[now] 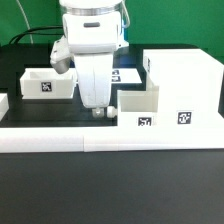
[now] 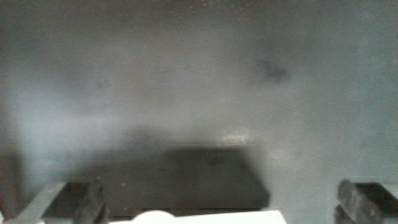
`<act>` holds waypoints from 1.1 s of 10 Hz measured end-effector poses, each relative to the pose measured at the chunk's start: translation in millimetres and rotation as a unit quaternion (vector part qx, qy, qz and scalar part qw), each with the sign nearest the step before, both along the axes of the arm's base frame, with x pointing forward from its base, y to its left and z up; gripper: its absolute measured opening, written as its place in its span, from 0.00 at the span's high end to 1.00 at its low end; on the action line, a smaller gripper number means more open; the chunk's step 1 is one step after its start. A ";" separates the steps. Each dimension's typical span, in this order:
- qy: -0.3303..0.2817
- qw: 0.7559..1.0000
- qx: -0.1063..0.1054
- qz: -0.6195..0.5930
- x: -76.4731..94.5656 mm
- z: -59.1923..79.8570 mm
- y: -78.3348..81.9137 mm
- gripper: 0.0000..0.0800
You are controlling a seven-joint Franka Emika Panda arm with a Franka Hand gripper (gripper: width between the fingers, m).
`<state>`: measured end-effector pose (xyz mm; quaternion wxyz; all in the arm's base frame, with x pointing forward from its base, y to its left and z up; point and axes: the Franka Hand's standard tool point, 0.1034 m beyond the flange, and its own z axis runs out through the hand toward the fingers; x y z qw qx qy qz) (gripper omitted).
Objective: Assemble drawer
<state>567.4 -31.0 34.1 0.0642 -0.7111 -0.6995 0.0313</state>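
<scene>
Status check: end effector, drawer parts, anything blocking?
End effector low over table, open, empty. One tray partly inside shell, the other apart. No visible obstruction.

The tall white hollow plastic shell [image 1: 182,88] looks smooth and matt. Both small white open-top plastic trays, left [image 1: 46,82] and nearer [image 1: 138,108], share that finish and carry flat black-and-white tags. The black tabletop [image 1: 40,108] is dull. The robot's white casing [image 1: 92,45] shines slightly.
</scene>
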 end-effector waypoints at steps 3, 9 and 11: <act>0.003 1.000 0.002 0.007 24.0 6.4 16.1 0.19; 0.011 1.000 0.001 0.019 19.8 3.1 53.5 0.19; 0.010 1.000 -0.001 0.020 19.6 4.0 37.4 0.19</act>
